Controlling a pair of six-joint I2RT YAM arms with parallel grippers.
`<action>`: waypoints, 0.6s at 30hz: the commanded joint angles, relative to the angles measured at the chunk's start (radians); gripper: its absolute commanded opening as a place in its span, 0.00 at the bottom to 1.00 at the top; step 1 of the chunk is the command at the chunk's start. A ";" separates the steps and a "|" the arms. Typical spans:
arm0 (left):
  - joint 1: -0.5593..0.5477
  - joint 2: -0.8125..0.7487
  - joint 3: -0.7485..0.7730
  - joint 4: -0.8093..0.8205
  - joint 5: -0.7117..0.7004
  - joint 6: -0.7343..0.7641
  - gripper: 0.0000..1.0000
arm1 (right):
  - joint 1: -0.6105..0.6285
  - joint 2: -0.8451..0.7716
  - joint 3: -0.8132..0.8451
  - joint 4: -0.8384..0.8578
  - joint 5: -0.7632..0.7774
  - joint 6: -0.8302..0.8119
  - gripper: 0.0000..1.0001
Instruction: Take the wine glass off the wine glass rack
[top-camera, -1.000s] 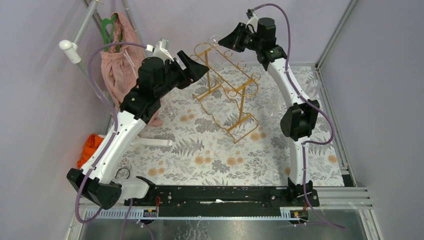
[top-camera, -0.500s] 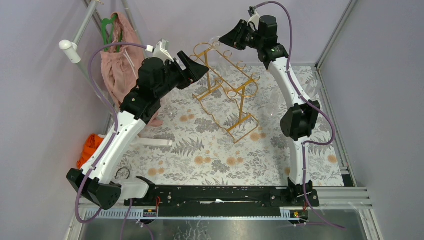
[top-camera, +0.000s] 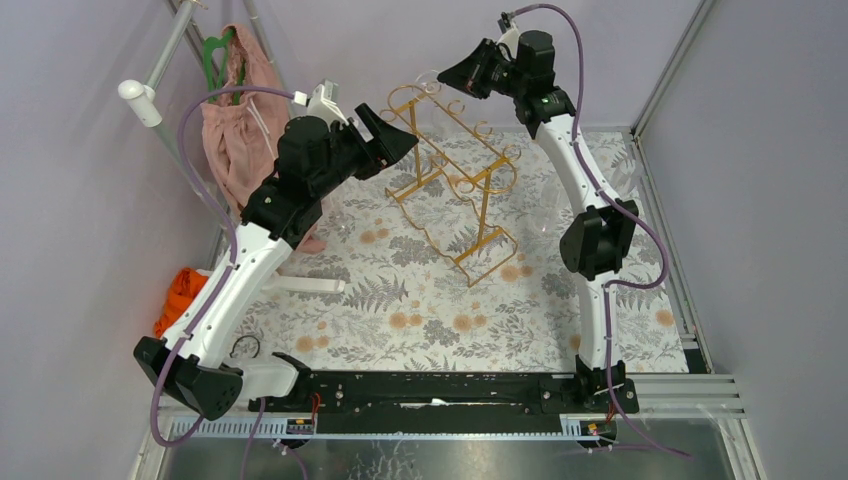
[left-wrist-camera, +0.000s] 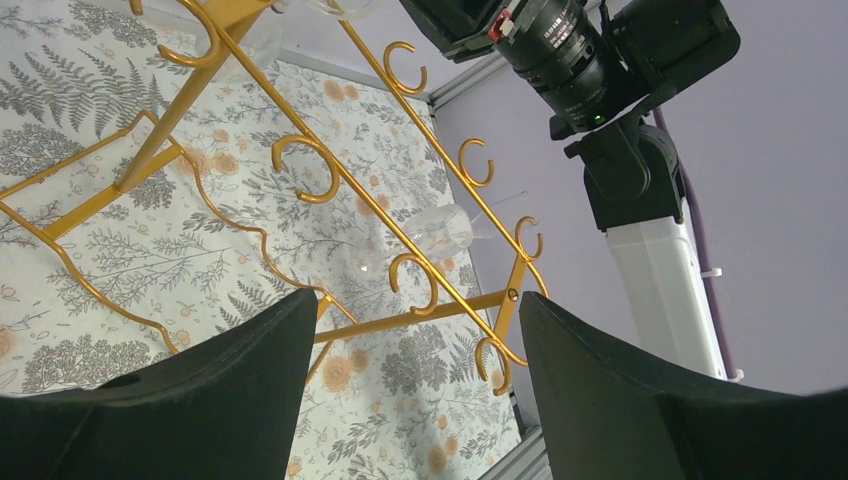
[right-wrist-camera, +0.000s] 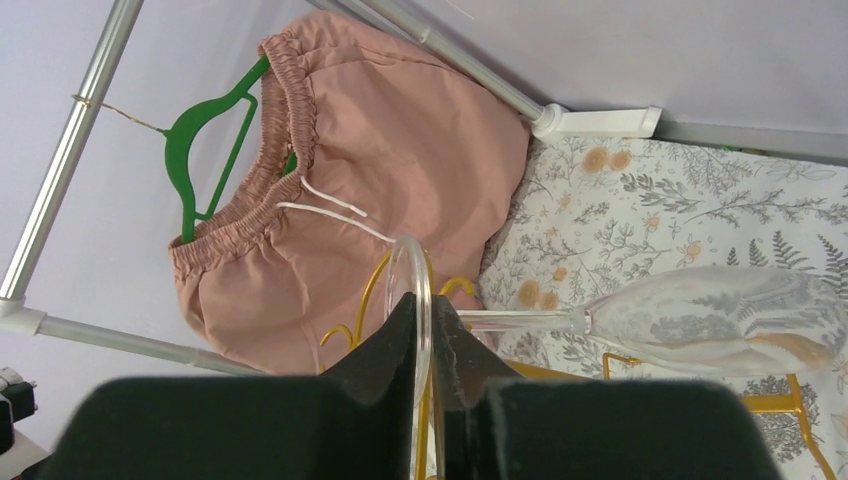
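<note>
Wine glass hovers above fern-print cloth between lilac walls.

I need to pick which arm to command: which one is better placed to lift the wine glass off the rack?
Right. The right fingers are shut on the foot of the wine glass, whose bowl hangs down below them. The left fingers stand open near the rack, holding nothing.

The wine glass rack stands diagonally near the counter's far edge. The left tool hangs just beside the rack's left side. The right tool, at the rack's far end, pinches the foot of the wine glass. A clothes stand occupies the far-left corner.
</note>
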 joint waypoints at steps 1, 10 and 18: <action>0.002 -0.030 -0.018 0.060 -0.027 0.025 0.82 | -0.010 0.017 0.057 0.057 -0.048 0.044 0.06; 0.010 -0.028 -0.033 0.062 -0.020 0.022 0.82 | -0.022 0.015 0.000 0.111 -0.096 0.138 0.00; 0.020 -0.030 -0.050 0.072 -0.010 0.014 0.82 | -0.024 -0.005 -0.012 0.198 -0.110 0.247 0.00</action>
